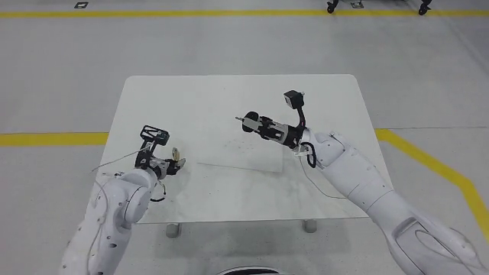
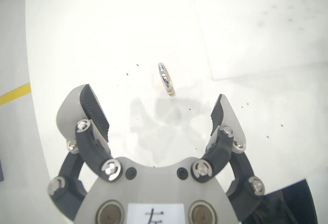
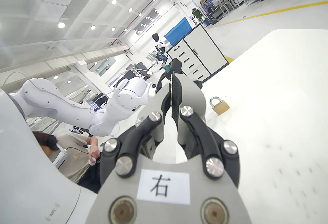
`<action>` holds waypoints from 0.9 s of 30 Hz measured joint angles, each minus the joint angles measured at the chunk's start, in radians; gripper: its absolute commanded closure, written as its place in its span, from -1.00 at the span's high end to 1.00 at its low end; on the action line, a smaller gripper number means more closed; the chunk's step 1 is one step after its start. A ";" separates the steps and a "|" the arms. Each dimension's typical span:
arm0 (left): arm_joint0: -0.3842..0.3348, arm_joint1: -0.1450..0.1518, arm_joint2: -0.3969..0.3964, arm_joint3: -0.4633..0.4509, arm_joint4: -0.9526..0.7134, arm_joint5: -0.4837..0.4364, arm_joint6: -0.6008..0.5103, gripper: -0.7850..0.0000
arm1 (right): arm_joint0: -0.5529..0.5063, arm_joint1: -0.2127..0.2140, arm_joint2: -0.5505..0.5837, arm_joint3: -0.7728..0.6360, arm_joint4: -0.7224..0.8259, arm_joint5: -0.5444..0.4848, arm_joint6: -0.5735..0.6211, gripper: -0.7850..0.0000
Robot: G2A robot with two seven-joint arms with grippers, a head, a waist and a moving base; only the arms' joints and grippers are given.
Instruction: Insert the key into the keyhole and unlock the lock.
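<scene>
The brass padlock rests on the white table toward its left side. It sits just ahead of the left gripper, whose fingers are spread wide and touch nothing. The left arm is bent low over the near left part of the table. The key shows as a thin toothed strip pinched in the right gripper, its pads pressed together. The right arm stretches over the table's middle, above the surface, pointing toward the padlock and well apart from it.
</scene>
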 measured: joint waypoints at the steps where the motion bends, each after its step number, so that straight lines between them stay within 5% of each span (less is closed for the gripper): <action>1: -0.012 -0.002 0.010 0.010 -0.006 0.010 -0.004 0.56 | 0.000 0.000 0.000 0.000 0.000 0.000 0.000 -1.00; 4: -0.039 -0.007 0.032 0.034 -0.012 0.022 -0.023 -0.02 | 0.000 0.000 0.000 0.000 0.000 0.000 0.000 -1.00; 8: -0.059 -0.012 0.051 0.056 -0.012 0.030 -0.045 -0.08 | 0.000 0.000 0.000 0.000 0.000 0.000 0.000 -1.00; 14: -0.093 -0.020 0.076 0.096 -0.031 0.031 -0.054 -0.44 | 0.000 0.000 0.000 0.000 0.000 0.000 0.000 -1.00; 17: -0.109 -0.023 0.087 0.115 -0.032 0.032 -0.051 -1.00 | 0.000 0.000 0.000 0.000 0.000 0.000 0.000 -1.00; 27: -0.098 -0.024 0.083 0.089 -0.012 0.014 -0.055 -1.00 | 0.000 0.000 0.000 0.000 0.000 0.000 0.000 -1.00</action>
